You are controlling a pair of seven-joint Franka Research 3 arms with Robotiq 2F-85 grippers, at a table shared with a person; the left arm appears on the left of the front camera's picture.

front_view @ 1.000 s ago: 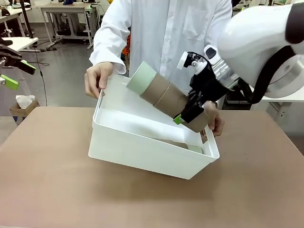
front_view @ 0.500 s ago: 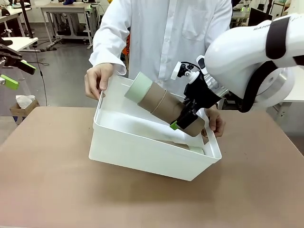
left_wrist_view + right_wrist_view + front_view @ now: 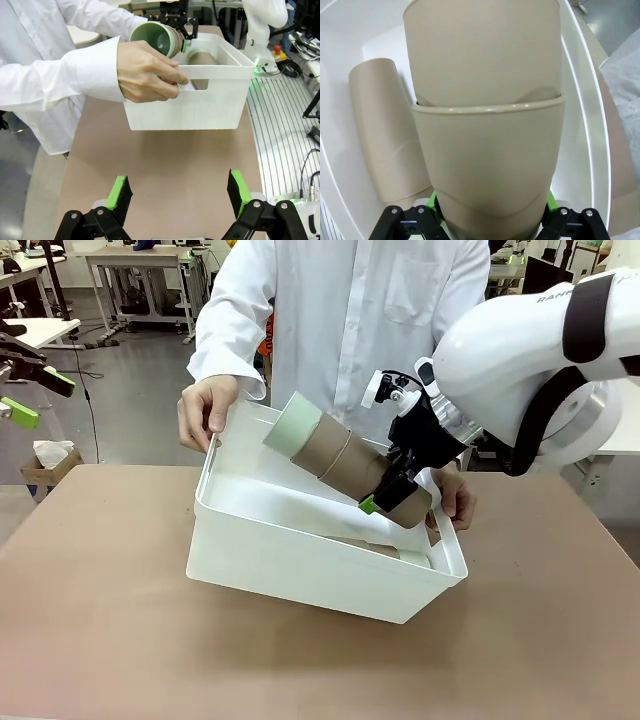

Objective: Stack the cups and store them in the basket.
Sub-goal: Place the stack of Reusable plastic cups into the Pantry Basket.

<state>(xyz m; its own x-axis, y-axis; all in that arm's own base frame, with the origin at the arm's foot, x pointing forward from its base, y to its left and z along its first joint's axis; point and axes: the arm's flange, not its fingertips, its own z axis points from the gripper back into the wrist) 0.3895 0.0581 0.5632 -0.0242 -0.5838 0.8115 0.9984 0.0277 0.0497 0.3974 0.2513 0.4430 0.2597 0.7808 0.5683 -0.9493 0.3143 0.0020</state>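
Stack of 3 cups held over the tilted basket, ready to go in beside the cups already stored.

Front view: at frame centre the right tool is clamped on a stack of 3 cups, 2 tan and 1 mint at the upper-left end, slanted over the white basket; the person's hands tip the basket toward the robot, probably to ease the drop, and a stack of tan and mint cups lies low in its right corner.
Left wrist view: the left tool, at the bottom edge, stands wide apart and empty over the desk; the basket sits in the upper middle with a hand on its rim.
Right wrist view: the stack fills the centre; another stack of cups lies inside the basket at left.
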